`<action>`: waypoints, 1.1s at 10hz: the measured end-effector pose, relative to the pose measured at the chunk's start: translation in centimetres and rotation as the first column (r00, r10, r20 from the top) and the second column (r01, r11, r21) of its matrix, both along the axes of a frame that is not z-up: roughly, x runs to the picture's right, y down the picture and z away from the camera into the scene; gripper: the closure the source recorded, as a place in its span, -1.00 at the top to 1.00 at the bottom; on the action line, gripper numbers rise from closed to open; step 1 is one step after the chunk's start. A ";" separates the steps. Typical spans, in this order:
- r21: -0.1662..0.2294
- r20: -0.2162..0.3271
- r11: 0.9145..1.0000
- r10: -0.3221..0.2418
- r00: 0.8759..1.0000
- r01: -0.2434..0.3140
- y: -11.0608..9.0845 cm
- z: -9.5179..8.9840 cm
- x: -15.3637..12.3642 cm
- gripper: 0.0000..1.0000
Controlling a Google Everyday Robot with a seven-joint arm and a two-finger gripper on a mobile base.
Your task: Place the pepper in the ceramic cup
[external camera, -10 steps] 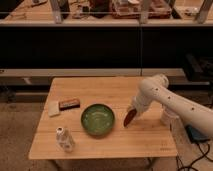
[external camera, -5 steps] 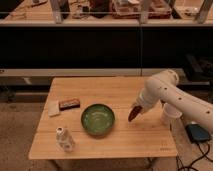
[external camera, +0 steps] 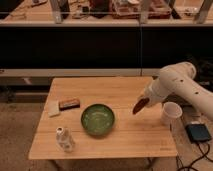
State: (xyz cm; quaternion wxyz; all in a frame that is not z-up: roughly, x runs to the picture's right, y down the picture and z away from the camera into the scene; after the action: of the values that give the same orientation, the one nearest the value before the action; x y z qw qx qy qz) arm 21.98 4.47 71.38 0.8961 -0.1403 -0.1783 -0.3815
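Nearest, far left of the hand [external camera: 145,101], stands a small bottle [external camera: 64,139], then the green bowl [external camera: 98,119]. The hand, closed on the pepper [external camera: 139,106], has moved up and right, now just beside the ceramic cup [external camera: 170,112] on the surface [external camera: 120,89].
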 end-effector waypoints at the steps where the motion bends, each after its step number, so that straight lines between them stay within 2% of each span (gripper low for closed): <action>1: 0.013 -0.001 1.000 0.017 1.000 -0.017 -1.0 -0.7 0.8 -0.17; 3: 0.033 -0.026 0.998 0.054 0.998 -0.053 -2.7 -1.8 3.5 -0.17; 5: 0.038 -0.090 0.996 0.086 0.992 -0.083 -3.3 -2.4 7.1 -0.17; 6: 0.041 -0.142 0.993 0.116 0.983 -0.111 -3.3 -2.9 9.7 -0.17; 7: 0.046 -0.165 0.992 0.127 0.978 -0.121 -3.2 -3.3 10.8 -0.17; 9: 0.062 -0.188 0.992 0.124 0.974 -0.114 -3.3 -4.1 11.5 -0.17; 11: 0.071 -0.184 0.994 0.097 0.978 -0.085 -2.9 -4.6 11.3 -0.17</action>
State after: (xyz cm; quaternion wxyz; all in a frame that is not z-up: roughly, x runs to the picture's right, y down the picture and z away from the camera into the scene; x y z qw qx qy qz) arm 33.27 1.57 66.75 0.9293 -0.1389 -0.0875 -0.3308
